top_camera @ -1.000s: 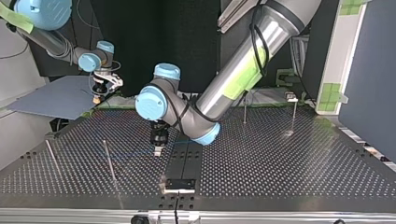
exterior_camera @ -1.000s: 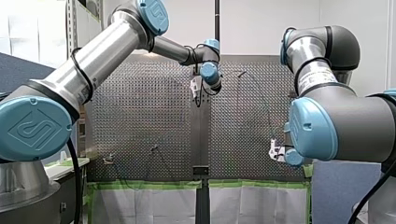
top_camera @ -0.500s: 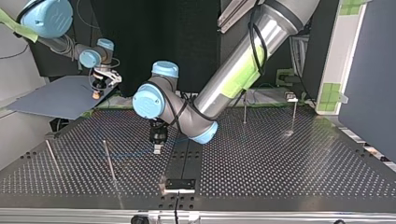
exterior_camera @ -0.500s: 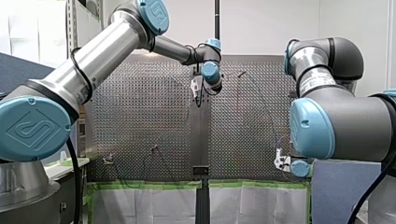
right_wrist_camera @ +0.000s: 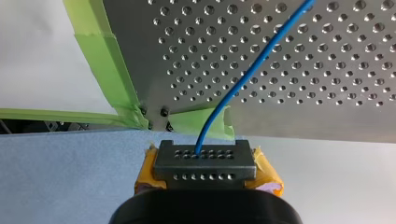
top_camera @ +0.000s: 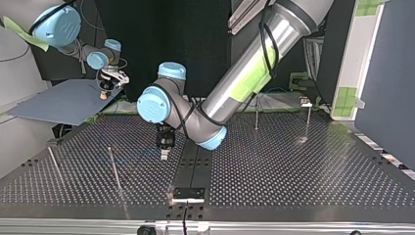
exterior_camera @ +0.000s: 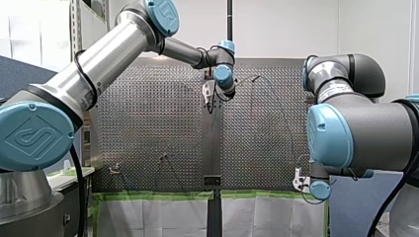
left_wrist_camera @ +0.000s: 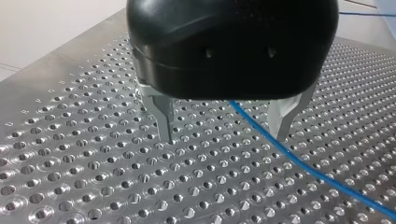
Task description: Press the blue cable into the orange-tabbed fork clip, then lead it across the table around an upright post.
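Note:
The blue cable (left_wrist_camera: 299,163) lies on the perforated table (left_wrist_camera: 93,154) and runs between the metal fingers (left_wrist_camera: 163,119) of my left gripper (left_wrist_camera: 224,137), which stands open just above it. In the top view this gripper (top_camera: 164,152) hangs near the table's middle. My right gripper (right_wrist_camera: 208,163), with yellow pads, is shut on the cable (right_wrist_camera: 243,74), which leads from its fingertips out over the table. It hovers beyond the taped table edge, at the top view's far left (top_camera: 104,92). I cannot make out an orange-tabbed clip.
Thin upright posts stand at the top view's left (top_camera: 115,169), far left (top_camera: 54,164) and right (top_camera: 256,116). A small black bracket (top_camera: 188,192) sits at the near edge. Green tape (right_wrist_camera: 105,70) lines the table edge by my right gripper. A blue-grey sheet (top_camera: 58,103) lies beyond it.
My right gripper has drawn back off the table's edge with the cable, downward in the front view. My left gripper has barely shifted and stays open.

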{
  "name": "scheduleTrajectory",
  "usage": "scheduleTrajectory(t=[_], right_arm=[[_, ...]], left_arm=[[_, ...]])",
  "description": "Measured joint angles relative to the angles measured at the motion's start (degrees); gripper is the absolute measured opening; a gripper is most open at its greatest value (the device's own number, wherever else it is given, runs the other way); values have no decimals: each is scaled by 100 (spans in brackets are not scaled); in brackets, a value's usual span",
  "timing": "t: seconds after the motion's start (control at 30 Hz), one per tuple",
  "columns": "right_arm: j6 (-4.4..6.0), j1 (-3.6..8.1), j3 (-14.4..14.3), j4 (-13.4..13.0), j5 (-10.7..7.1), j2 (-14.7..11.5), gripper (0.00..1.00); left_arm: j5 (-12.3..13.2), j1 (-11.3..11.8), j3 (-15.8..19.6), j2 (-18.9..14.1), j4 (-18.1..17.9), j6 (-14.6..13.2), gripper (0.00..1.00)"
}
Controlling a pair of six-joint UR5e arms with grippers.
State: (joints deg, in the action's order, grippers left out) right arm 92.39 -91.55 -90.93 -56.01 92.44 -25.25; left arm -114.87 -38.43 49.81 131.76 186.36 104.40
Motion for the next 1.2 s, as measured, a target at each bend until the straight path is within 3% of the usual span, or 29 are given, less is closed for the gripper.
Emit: scheduleTrajectory(t=[0.3,0.6,0.83,1.2], right_arm=[[-22,25,209,101,-22,290,0],[-35,35,235,221,-24,313,0],[-43,23,237,254,-24,313,0],[-60,13,237,263,-41,314,0]], left_arm=[[-139,-42,-2,0,144,52,100],[17,-60,-4,-2,571,515,100],[1,-77,-6,-2,975,934,100],[22,-3,-6,0,997,1487,100]])
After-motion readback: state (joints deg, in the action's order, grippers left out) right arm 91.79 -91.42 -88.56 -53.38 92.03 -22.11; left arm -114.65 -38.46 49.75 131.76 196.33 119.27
